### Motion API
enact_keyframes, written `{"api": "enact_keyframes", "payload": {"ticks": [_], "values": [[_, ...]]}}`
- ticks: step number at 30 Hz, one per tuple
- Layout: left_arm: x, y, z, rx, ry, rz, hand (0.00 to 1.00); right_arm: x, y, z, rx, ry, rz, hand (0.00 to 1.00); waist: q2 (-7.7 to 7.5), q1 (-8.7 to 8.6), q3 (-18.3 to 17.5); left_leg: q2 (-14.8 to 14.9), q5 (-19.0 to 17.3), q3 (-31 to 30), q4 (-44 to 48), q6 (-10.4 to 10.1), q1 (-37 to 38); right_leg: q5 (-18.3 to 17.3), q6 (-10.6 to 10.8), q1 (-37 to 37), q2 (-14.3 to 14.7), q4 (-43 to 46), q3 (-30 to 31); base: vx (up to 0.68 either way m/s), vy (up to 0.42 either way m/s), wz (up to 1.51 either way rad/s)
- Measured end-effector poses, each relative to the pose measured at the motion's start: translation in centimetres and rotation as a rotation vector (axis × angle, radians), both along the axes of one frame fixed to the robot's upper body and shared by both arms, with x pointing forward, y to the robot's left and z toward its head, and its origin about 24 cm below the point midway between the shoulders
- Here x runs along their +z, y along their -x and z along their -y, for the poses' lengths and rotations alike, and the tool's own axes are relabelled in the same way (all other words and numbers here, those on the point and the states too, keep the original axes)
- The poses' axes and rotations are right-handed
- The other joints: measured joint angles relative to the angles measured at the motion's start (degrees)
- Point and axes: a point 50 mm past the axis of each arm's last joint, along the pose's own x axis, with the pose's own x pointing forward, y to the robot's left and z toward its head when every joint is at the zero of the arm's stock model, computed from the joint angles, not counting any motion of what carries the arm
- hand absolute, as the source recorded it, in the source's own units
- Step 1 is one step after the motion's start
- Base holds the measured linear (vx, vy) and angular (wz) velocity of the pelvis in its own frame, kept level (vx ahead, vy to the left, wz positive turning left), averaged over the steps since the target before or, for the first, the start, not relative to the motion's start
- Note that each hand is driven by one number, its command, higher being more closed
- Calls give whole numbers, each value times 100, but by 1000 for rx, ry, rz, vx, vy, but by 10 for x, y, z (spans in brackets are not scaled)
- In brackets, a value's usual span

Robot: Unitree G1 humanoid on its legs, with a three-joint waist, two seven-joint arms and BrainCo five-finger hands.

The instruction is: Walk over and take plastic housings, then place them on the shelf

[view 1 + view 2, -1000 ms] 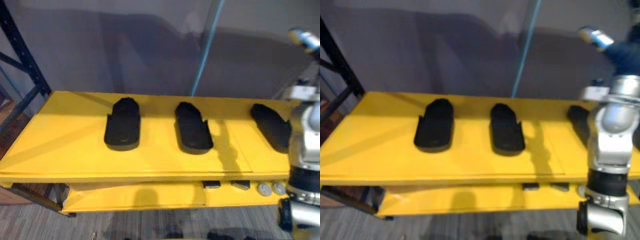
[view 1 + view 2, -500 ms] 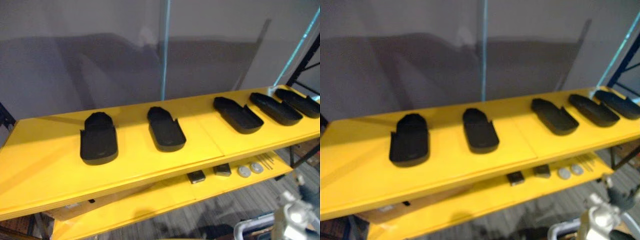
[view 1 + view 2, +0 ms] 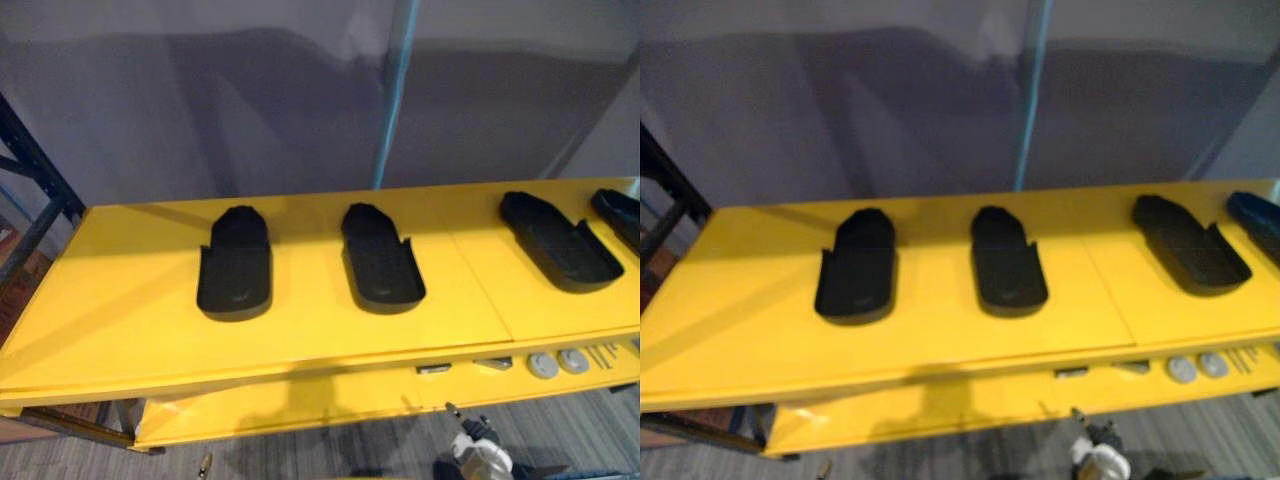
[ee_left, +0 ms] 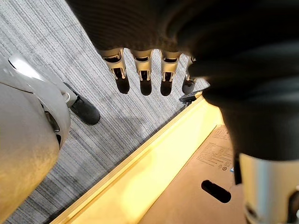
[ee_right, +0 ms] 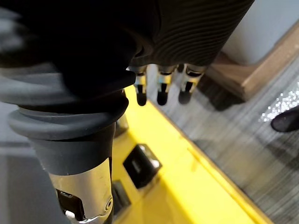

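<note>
Several black plastic housings lie in a row on the yellow top shelf (image 3: 120,300): one at the left (image 3: 235,265), one in the middle (image 3: 380,258), one toward the right (image 3: 558,240), and another cut off by the right edge (image 3: 620,210). My left hand (image 4: 142,70) hangs below shelf level over the grey carpet, fingers straight, holding nothing. My right hand (image 5: 161,86) hangs beside the yellow lower shelf (image 5: 196,186), fingers straight and empty.
The lower shelf (image 3: 300,400) carries small dark parts (image 3: 433,368) and two grey discs (image 3: 542,365). A light-blue post (image 3: 400,90) rises behind the shelf and a dark rack upright (image 3: 30,170) stands at the left. A cardboard box (image 4: 201,182) sits on the lower shelf.
The camera has swung across the shelf and back. My right arm, raised at the shelf's right end a second ago, has dropped low. The housings have stayed put.
</note>
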Motion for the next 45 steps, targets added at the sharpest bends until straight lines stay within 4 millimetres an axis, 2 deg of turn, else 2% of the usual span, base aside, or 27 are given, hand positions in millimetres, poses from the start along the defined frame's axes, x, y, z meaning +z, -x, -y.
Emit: {"api": "enact_keyframes", "payload": {"ticks": [3,6,9,12,14,16,17,18,19,20,21,22,23,25,27,28,29,30,32,34,35,36,39,40,41,42,45], "values": [[0,-1,-2,-14,-7,-4,0,-5,17,0,-21,-20,-32,0,4,1,-20,-3,-46,29,-1,17,88,-38,-62,92,-5,-31,-19,7,1,-4],[1,-12,1,-80,-2,10,0,-13,34,-8,-24,-70,-86,0,-24,-7,-40,0,-56,34,1,7,78,-39,-62,83,0,-45,-26,0,0,0],[2,-29,8,-261,0,23,0,-19,47,-17,-55,-121,-117,0,-54,-60,-61,16,-82,83,5,-19,79,-20,-32,66,19,-58,3,24,-8,-7],[1,-43,19,-507,12,4,0,-18,46,-16,-49,-130,-86,0,-55,-91,-65,39,-150,346,24,-46,150,15,-12,-55,62,-58,341,30,-3,-43],[2,-49,20,-608,12,-2,0,-15,41,-13,-17,-122,-25,0,-90,-191,-84,68,-182,485,35,-59,167,41,-38,-135,108,-62,505,41,-14,-52],[4,-60,19,-673,2,7,0,-7,31,-6,55,-74,63,0,-132,-215,-105,122,-223,716,38,-94,172,121,-110,-281,197,-94,724,33,-15,-64],[6,-64,17,-708,-11,2,0,2,21,-1,116,-22,126,0,-155,-250,-121,142,-243,803,40,-106,166,177,-123,-351,229,-131,813,30,-12,-69],[7,-69,15,-761,-33,2,0,26,-2,9,223,93,254,0,-180,-373,-140,163,-262,952,44,-111,141,244,-134,-472,274,-152,955,22,-12,-64],[8,-70,14,-791,-42,-2,0,37,-12,13,263,143,308,0,-191,-452,-144,178,-289,1010,85,-116,121,268,-149,-521,290,-152,976,14,-11,-67],[9,-73,13,-829,-47,-2,0,62,-27,23,308,240,409,0,-223,-556,-137,226,-428,1079,323,-104,41,317,-180,-596,317,-149,1083,12,-14,-52],[9,-74,13,-843,-50,-2,0,73,-33,29,319,284,451,0,-233,-598,-140,251,-497,1081,448,-94,11,336,-173,-627,328,-147,1135,16,-22,-73],[9,-75,15,-865,-43,-4,0,97,-42,43,329,376,528,0,-225,-645,-134,296,-660,1080,644,-104,7,352,-159,-660,356,-144,1271,29,-17,-71],[9,-75,18,-895,-27,-15,0,115,-43,58,303,447,585,0,-204,-684,-141,342,-802,1112,807,-120,7,365,-139,-677,386,-139,1391,25,-9,-67],[8,-73,20,-920,-11,-31,0,130,-38,77,226,504,625,0,-205,-793,-147,383,-913,1252,958,-134,-3,381,-113,-726,409,-131,1516,16,8,-45],[6,-70,22,-923,15,-57,0,136,-28,93,125,519,650,0,-195,-886,-146,378,-946,1327,985,-132,-12,401,-92,-792,408,-131,1598,5,10,-30],[5,-67,22,-919,23,-68,0,136,-21,99,67,513,659,0,-190,-948,-145,375,-949,1363,986,-130,-21,416,-97,-819,410,-129,1622,3,14,-21],[3,-60,23,-908,38,-86,0,131,-5,109,-54,501,649,0,-174,-1032,-135,373,-961,1400,989,-128,-15,425,-103,-824,414,-129,1661,7,11,-17],[3,-59,23,-906,44,-92,0,127,2,112,-96,494,635,0,-164,-1050,-129,376,-969,1419,991,-130,0,426,-104,-820,417,-129,1676,2,13,-23],[-1,-46,29,-873,78,-118,0,113,28,120,-248,482,557,0,-54,-1051,-120,435,-1069,1580,1081,-159,57,467,-151,-816,468,-130,1725,11,2,-33],[-2,-41,30,-826,88,-118,0,94,52,118,-380,455,464,0,28,-1016,-121,527,-1155,1704,1206,-177,81,499,-177,-815,514,-130,1715,-4,-18,-35],[-3,-38,29,-786,91,-123,0,74,75,111,-502,414,376,0,79,-973,-116,586,-1220,1809,1287,-204,144,502,-180,-797,556,-129,1724,-24,-18,-34],[-4,-34,29,-764,96,-127,0,67,85,108,-554,391,343,0,77,-943,-124,615,-1256,1873,1328,-220,163,508,-187,-803,585,-130,1737,-24,-21,-40],[-6,-16,27,-702,103,-160,0,40,122,83,-759,310,241,0,285,-883,-150,775,-1401,2245,1501,-302,307,505,-246,-802,715,-211,1883,-9,-34,-54],[-6,-15,26,-686,104,-158,0,37,126,79,-783,299,233,0,310,-849,-128,804,-1421,2343,1525,-324,351,500,-274,-803,727,-254,1865,-17,-51,-79],[-6,-15,24,-676,99,-158,0,32,130,70,-811,278,218,0,364,-749,-101,877,-1451,2587,1536,-366,454,550,-411,-814,719,-279,1619,-3,-51,-93],[-6,-15,24,-678,95,-160,0,26,131,61,-818,250,201,0,381,-686,-94,947,-1477,2792,1551,-410,541,636,-427,-810,722,-278,1357,11,-63,-87],[-4,-26,25,-677,86,-129,0,13,139,38,-806,197,131,0,370,-647,-90,1062,-1474,2824,1564,-492,637,657,-395,-785,821,-279,1271,51,-88,-17]]}}
